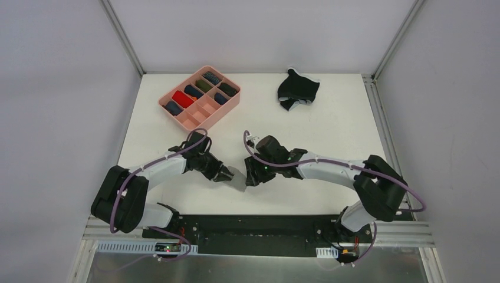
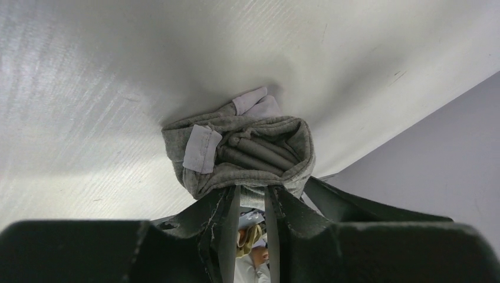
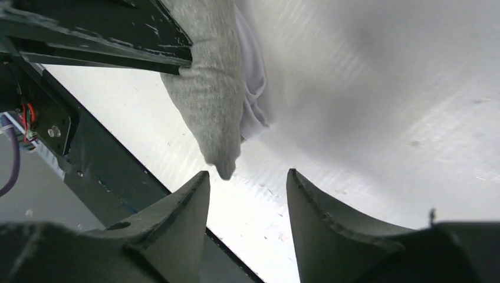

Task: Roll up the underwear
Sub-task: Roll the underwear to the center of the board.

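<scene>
1. Left gripper [image 2: 253, 193] clamped on the edge of the grey briefs [image 2: 247, 147], a rolled bundle at the near middle of the table [image 1: 330, 124].
2. Right gripper [image 3: 247, 180] released, jaws apart, nothing between them. The roll's end hangs just ahead.
3. Black briefs [image 1: 298, 89] crumpled, far right.
4. Pink tray [image 1: 221, 112] far left.

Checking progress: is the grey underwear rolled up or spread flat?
Rolled up: the grey underwear is a tight bundle with coiled layers showing at its end, pinched in the left gripper.
</scene>
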You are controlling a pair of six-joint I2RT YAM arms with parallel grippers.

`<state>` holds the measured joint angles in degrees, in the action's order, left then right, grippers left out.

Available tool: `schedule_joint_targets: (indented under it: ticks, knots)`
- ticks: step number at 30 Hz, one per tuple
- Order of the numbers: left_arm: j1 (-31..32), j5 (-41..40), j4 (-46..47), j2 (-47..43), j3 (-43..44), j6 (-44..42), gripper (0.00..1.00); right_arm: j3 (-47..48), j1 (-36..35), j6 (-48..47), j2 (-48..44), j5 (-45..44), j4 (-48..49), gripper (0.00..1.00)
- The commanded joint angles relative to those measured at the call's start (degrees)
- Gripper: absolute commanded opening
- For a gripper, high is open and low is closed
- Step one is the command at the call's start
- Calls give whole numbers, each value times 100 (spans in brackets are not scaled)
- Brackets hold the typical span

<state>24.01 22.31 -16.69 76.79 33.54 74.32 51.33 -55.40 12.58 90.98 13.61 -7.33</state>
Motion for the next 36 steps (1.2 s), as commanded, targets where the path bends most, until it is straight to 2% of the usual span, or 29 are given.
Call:
schedule_joint_targets:
  ticks: [1, 8, 12, 18, 29, 33, 34, 36]
  knots:
    - [34, -581, -502, 359, -181, -292, 22, -22, -139, -472, -752, -1012, -326, 54]
    - [38, -610, -496, 394, -203, -331, 22, 167, -1527, -2003, -869, -3080, 6, 58]
    - [25, -605, -503, 339, -238, -322, 22, 306, -2115, -2702, -416, -3548, 318, 63]
    - [7, -587, -502, 288, -271, -314, 22, 617, -2564, -3189, 403, -4140, 520, 65]
    - [-48, -547, -502, 188, -313, -344, 22, 623, -2581, -3224, 1263, -4694, 1053, 68]
    - [-66, -514, -502, 178, -297, -372, 22, 581, -2574, -3102, 1510, -4815, 1208, 62]
    - [-78, -501, -502, 174, -288, -381, 22, 580, -2566, -3056, 1564, -4762, 1208, 58]
    - [-94, -491, -500, 171, -278, -392, 22, 557, -2543, -2943, 1625, -4617, 1220, 42]
